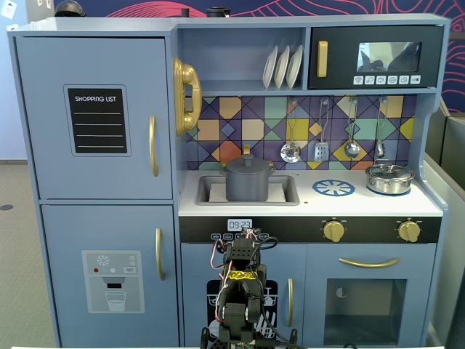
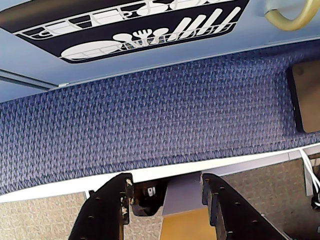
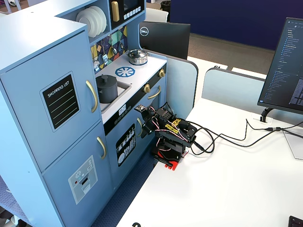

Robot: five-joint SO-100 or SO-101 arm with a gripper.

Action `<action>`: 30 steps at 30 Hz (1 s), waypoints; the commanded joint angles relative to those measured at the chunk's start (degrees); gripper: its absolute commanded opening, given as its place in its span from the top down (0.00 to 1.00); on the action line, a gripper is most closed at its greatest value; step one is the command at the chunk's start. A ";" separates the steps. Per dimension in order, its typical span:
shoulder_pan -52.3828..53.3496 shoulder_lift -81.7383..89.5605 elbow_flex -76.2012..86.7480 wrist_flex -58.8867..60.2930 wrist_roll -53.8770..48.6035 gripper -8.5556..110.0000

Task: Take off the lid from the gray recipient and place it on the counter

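The dark gray recipient [image 1: 247,186] stands in the sink basin of the toy kitchen, and the lid [image 1: 247,163] with its small knob sits closed on top of it. Both also show in another fixed view, the recipient [image 3: 107,91] with the lid [image 3: 106,78] on it. The white counter [image 1: 305,202] with the blue burner print [image 1: 333,187] lies right of the sink. My arm [image 1: 242,280] is folded low in front of the kitchen's lower doors. My gripper [image 2: 167,180] points down at the table edge and blue carpet, open and empty, far below the recipient.
A shiny silver pot [image 1: 389,178] sits on the counter's right end. Utensils [image 1: 320,149] hang on the wall above the counter. The arm's base stands on a white table [image 3: 227,189] with cables [image 3: 222,138] and a monitor [image 3: 286,66] to its right.
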 commanded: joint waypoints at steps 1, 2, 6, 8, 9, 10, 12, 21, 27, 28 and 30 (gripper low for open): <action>2.29 -0.35 1.14 9.49 0.26 0.92; 2.29 -0.35 1.14 9.49 0.26 0.92; 2.29 -0.35 1.14 9.49 0.53 0.93; 2.20 -0.35 1.14 9.49 0.97 0.93; 2.20 -0.35 1.14 9.49 1.23 0.93; 2.20 -0.35 1.14 9.49 1.32 0.93; 1.93 -0.35 0.97 9.40 1.67 0.93; -0.88 -3.08 -22.94 -12.57 2.29 0.93; -0.35 -17.31 -41.57 -44.91 -0.97 0.85; -0.26 -19.78 -44.03 -48.69 -1.05 0.83; -0.35 -23.99 -47.29 -55.55 -1.49 0.81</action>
